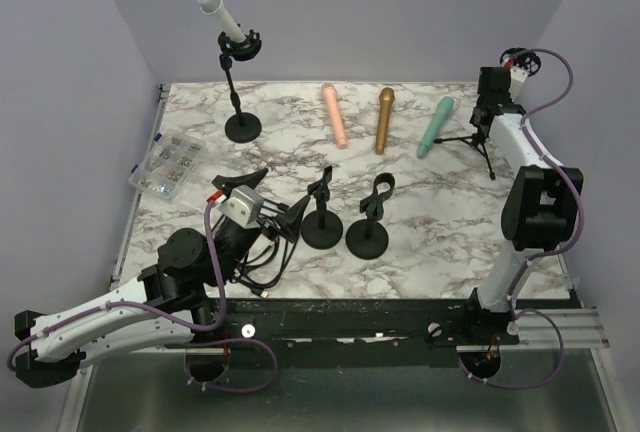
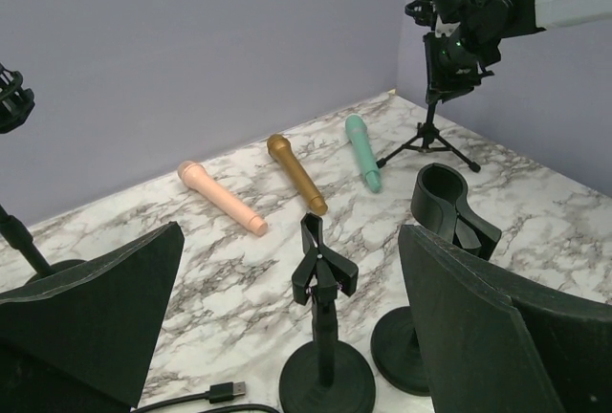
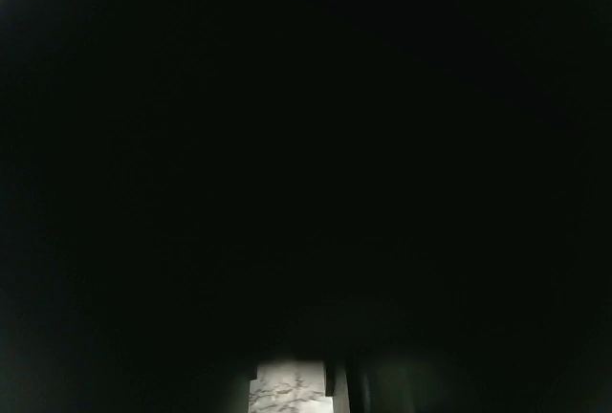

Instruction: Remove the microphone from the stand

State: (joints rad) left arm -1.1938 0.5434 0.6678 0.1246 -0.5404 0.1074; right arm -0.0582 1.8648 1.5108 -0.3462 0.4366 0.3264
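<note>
- Marble table (image 1: 440, 222) carries everything, with my two arms bolted at its near edge.
- My right arm reaches to the far right corner. The right gripper (image 1: 487, 102) is clenched on the top of the tripod (image 1: 482, 144), and its own camera shows almost nothing but black.
- My left gripper (image 1: 262, 195) is raised high at the near left, jaws released wide and grasping nothing.
- At the far left, the tall stand (image 1: 241, 124) holds the white mic (image 1: 222, 14) in its clip. The mic is tilted up and to the left, well apart from both grippers.
- Mid-table, the thin stand (image 1: 322, 214) and the wide stand (image 1: 369, 220) sit side by side, clips bare, just ahead of my left fingers (image 2: 105, 317).
- Three loose mics lie in a row behind them: pink mic (image 1: 335, 115), gold mic (image 1: 384, 120), green mic (image 1: 435, 127). The green one is near the tripod.
- A clear box (image 1: 167, 164) of small parts lies at the left edge.
- A black cable (image 1: 262, 264) coils beside my left wrist.
</note>
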